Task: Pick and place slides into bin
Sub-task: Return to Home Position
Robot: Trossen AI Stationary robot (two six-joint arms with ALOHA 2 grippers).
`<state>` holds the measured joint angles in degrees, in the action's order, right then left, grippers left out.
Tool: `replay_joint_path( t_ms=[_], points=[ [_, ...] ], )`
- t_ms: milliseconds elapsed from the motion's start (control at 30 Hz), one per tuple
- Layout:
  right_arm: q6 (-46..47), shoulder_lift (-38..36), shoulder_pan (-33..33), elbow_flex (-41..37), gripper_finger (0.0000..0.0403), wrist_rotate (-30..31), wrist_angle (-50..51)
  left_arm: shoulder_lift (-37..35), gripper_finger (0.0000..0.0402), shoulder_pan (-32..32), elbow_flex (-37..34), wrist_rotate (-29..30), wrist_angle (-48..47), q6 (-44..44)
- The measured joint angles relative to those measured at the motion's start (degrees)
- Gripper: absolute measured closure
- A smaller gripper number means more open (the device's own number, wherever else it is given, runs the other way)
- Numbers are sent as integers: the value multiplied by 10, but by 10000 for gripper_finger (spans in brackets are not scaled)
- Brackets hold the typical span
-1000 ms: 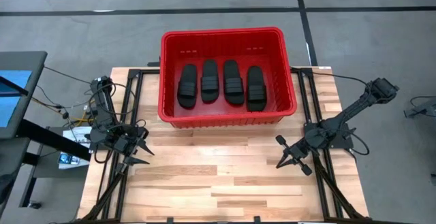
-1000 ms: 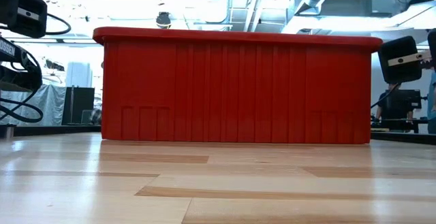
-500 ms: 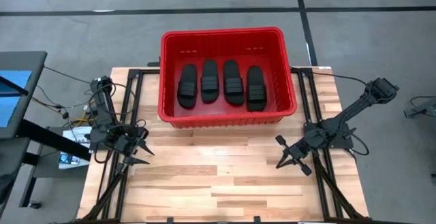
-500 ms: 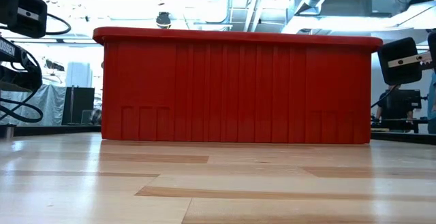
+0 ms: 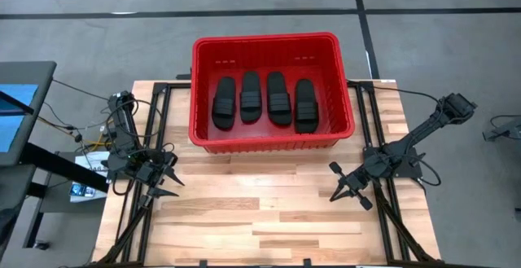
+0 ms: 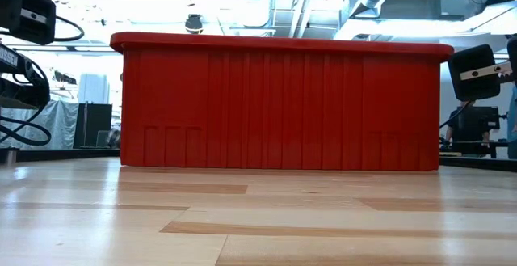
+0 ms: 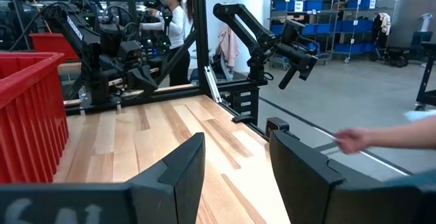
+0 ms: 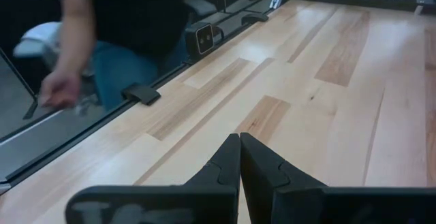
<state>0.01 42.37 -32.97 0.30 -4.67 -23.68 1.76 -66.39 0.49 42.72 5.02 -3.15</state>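
Several black slides (image 5: 260,101) lie side by side on the floor of the red bin (image 5: 203,134), which stands at the table's far middle; in the low view only the bin's ribbed near wall (image 6: 279,108) shows. My left gripper (image 5: 167,185) rests at the table's left edge, open and holding nothing; its fingers (image 7: 235,176) stand apart in the left wrist view. My right gripper (image 5: 337,189) waits at the right side of the table, shut and empty (image 8: 240,157).
Bare wooden tabletop (image 5: 260,211) stretches between the arms, in front of the bin. Black frame rails (image 5: 378,162) run along both table sides. A person stands beyond the table's near edge (image 8: 102,54); a hand (image 7: 357,141) shows there too. Another robot arm (image 7: 272,37) stands farther off.
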Motion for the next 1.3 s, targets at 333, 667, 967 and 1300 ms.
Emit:
replay_joint_path(
  t_ms=[333, 667, 967, 1300],
  points=[
    [0, 0, 0, 0, 402, 0, 0, 0, 246, 0, 0, 0, 0, 0],
    [0, 0, 0, 0, 402, 0, 0, 0, 246, 0, 0, 0, 0, 5],
    [0, 0, 0, 0, 402, 0, 0, 0, 246, 0, 0, 0, 0, 6],
    [0, 0, 0, 0, 402, 0, 0, 0, 246, 0, 0, 0, 0, 3]
  ],
)
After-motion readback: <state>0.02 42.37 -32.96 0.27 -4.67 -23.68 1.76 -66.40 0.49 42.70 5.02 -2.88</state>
